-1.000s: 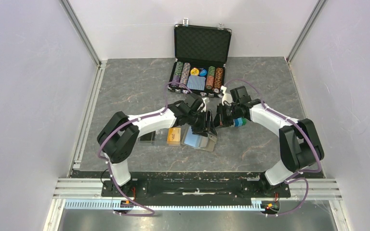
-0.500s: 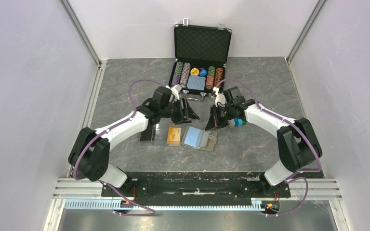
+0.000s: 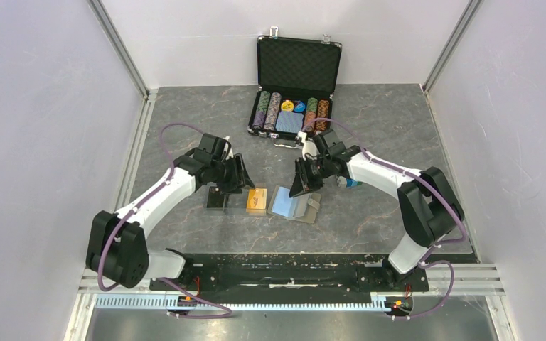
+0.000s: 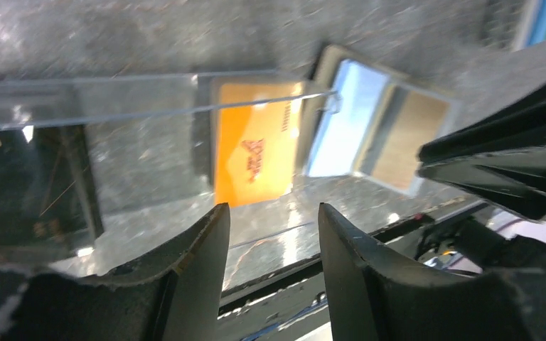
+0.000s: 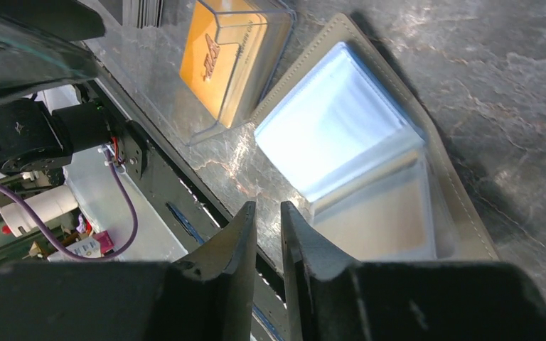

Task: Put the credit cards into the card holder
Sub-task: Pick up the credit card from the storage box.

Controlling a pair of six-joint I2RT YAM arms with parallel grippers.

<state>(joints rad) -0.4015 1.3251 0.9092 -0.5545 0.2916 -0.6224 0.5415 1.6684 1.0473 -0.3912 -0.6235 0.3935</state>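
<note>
The orange credit cards (image 3: pixel 257 201) lie in a clear plastic box, with the black credit cards (image 3: pixel 217 199) just left of them. The khaki card holder (image 3: pixel 296 204) lies open to their right, light blue lining up. My left gripper (image 3: pixel 239 182) is open and empty, hovering just behind the gap between the black and orange cards. My right gripper (image 3: pixel 298 190) is slightly open and empty, above the holder's far edge. The left wrist view shows the orange cards (image 4: pixel 256 153), the black cards (image 4: pixel 28 185) and the holder (image 4: pixel 377 128). The right wrist view shows the holder (image 5: pixel 341 135) and the orange cards (image 5: pixel 224 53).
An open black poker chip case (image 3: pixel 295 67) with chip rows and a blue deck stands at the back centre. The frame rails (image 3: pixel 291 273) run along the near edge, and white walls close in both sides.
My left arm has swung left, from over the card holder to behind the black and orange cards. My right gripper has moved left and nearer, to the holder's far edge.
</note>
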